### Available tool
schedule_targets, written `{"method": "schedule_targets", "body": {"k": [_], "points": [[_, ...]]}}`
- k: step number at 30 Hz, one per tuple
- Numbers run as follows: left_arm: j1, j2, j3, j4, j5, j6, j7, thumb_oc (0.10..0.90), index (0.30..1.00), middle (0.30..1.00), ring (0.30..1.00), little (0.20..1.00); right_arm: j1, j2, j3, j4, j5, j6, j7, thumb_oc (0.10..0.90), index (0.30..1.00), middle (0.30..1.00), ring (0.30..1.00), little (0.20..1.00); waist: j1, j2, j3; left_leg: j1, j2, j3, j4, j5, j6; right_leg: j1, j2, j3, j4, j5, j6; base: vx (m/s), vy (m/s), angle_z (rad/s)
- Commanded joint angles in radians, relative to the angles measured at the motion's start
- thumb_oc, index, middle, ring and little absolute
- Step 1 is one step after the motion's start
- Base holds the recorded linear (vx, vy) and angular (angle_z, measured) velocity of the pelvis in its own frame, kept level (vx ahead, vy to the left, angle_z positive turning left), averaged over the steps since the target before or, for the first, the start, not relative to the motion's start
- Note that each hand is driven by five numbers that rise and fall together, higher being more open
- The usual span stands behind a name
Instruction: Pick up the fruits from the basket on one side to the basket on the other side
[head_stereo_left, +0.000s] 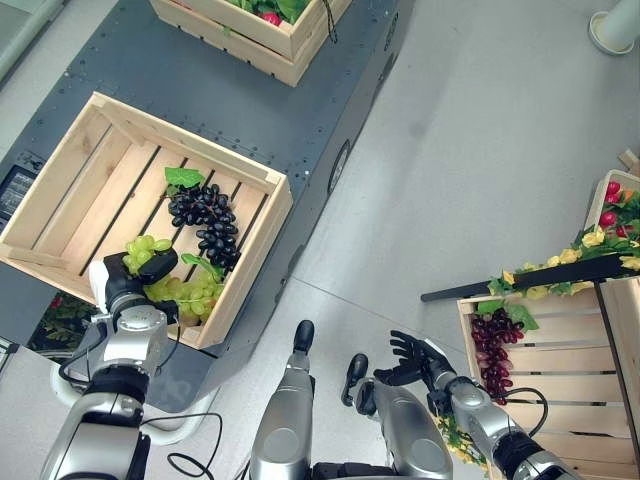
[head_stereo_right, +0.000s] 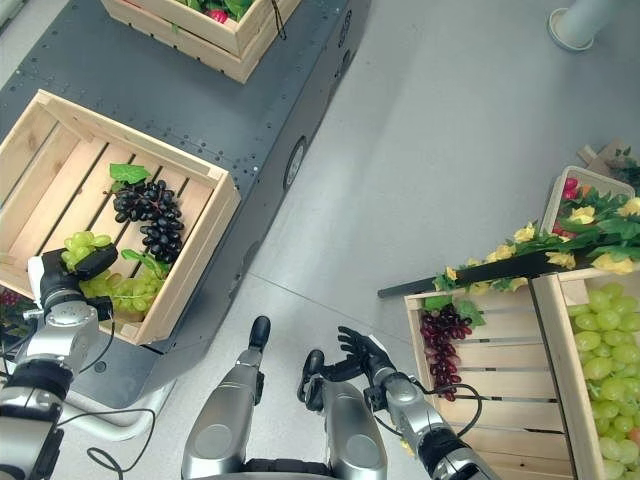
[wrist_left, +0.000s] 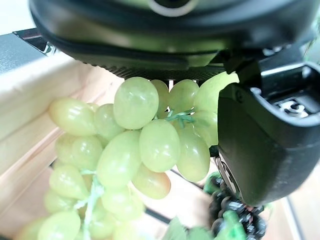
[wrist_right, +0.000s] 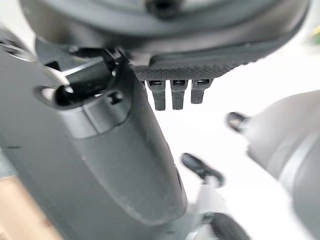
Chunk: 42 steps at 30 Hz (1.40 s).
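In the left eye view, the left hand (head_stereo_left: 130, 280) sits at the lower left, inside the near corner of the wooden crate (head_stereo_left: 60, 175) that lies on the dark counter (head_stereo_left: 300, 120). Its fingers are curled over a green grape bunch (head_stereo_left: 190, 295), with a few grapes showing above the hand. A dark grape bunch (head_stereo_left: 208, 222) with a green leaf lies just beside it, toward the frame centre. At the lower right the right hand (head_stereo_left: 410, 358) hangs over the floor, fingers loosely spread, holding nothing, near a second crate (head_stereo_left: 530, 370) with purple grapes (head_stereo_left: 490, 350) in it.

The right eye view shows the same layout: the left hand (head_stereo_right: 62, 285) at the crate's near wall, the right hand (head_stereo_right: 360, 355) empty at lower centre, and more green grapes (head_stereo_right: 605, 345) in a crate at the right edge.

In the left wrist view the green grapes (wrist_left: 145, 145) hang close under the palm, the thumb (wrist_left: 260, 140) pressed against their right side. The hold looks to be on the grapes themselves, not the stem.

The right wrist view shows the right hand's fingers (wrist_right: 172, 92) straight, with nothing between them and the thumb.

Risks, as I judge them: the bunch could slip or shed during the lift, since the grip is on loose round fruit. It may also snag the dark bunch's leaf or catch the crate wall on the way out.
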Motion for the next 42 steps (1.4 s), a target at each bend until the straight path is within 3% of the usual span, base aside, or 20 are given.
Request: {"method": "schedule_targets", "body": {"k": [1,10,18,20,26,34,39,42], "points": [[0.043,-0.001,0.079,-0.097,0.12,-0.123,0.113,0.4,0.3,0.3,0.3,0.3,0.069,-0.01,-0.035,-0.129,0.028,-0.081,-0.044,0.8,0.9,0.9,0.9,0.9,0.002,0.043,-0.159,0.032,-0.104,-0.031,-0.005,-0.113,0.046,0.053,-0.024,0.015,-0.212,0.154,0.064,0.11,0.0,-0.02],[0.178,-0.055,0.121,-0.268,0.217,-0.223,0.146,0.4,0.3,0.3,0.3,0.3,0.101,-0.019,-0.055,-0.355,0.07,-0.161,-0.046,0.8,0.9,0.9,0.9,0.9,0.02,0.061,-0.27,0.119,-0.099,-0.051,-0.102,-0.093,0.045,0.121,-0.041,0.011,-0.286,0.188,0.089,0.08,-0.007,0.07],[0.211,-0.124,0.127,-0.328,0.088,-0.32,0.109,0.4,0.3,0.3,0.3,0.3,0.036,-0.027,-0.045,-0.536,0.087,-0.207,-0.031,0.8,0.9,0.9,0.9,0.9,0.038,0.064,-0.328,0.161,-0.095,-0.053,-0.124,-0.1,0.052,0.149,-0.047,0.016,-0.305,0.193,0.095,0.03,-0.031,-0.03],[0.208,-0.157,0.125,-0.354,0.032,-0.363,0.088,0.4,0.3,0.3,0.3,0.3,-0.025,-0.021,-0.043,-0.591,0.087,-0.191,-0.034,0.8,0.9,0.9,0.9,0.9,0.045,0.064,-0.345,0.172,-0.095,-0.055,-0.13,-0.101,0.052,0.162,-0.048,0.017,-0.322,0.199,0.095,0.01,-0.05,0.01],[0.183,-0.214,0.109,-0.419,-0.063,-0.38,0.026,0.4,0.3,0.3,0.3,0.3,-0.153,-0.021,-0.041,-0.663,0.095,-0.15,-0.053,0.8,0.9,0.9,0.9,0.9,0.062,0.06,-0.382,0.188,-0.094,-0.059,-0.136,-0.106,0.051,0.182,-0.05,0.011,-0.336,0.198,0.092,0.0,-0.061,-0.01],[0.171,-0.267,0.089,-0.481,-0.308,-0.396,-0.06,0.4,0.3,0.3,0.3,0.3,-0.26,-0.021,-0.012,-0.693,0.066,-0.091,-0.054,0.8,0.9,0.9,0.9,0.9,0.075,0.058,-0.412,0.201,-0.095,-0.067,-0.136,-0.108,0.052,0.199,-0.05,0.003,-0.343,0.196,0.087,-0.01,-0.048,0.01],[0.176,-0.314,0.076,-0.512,-0.485,-0.436,-0.122,0.4,0.3,0.3,0.3,0.3,-0.335,-0.045,0.018,-0.705,0.043,-0.033,-0.008,0.8,0.9,0.9,0.9,0.9,0.086,0.054,-0.422,0.205,-0.096,-0.075,-0.138,-0.107,0.051,0.208,-0.05,-0.009,-0.347,0.197,0.085,-0.01,-0.038,0.05],[0.177,-0.319,0.077,-0.52,-0.511,-0.433,-0.142,0.4,0.3,0.3,0.3,0.3,-0.365,-0.06,0.034,-0.702,0.027,-0.005,0.021,0.8,0.9,0.9,0.9,0.9,0.088,0.05,-0.426,0.207,-0.094,-0.075,-0.14,-0.107,0.051,0.209,-0.05,-0.012,-0.348,0.199,0.084,0.0,-0.026,0.0]]}}
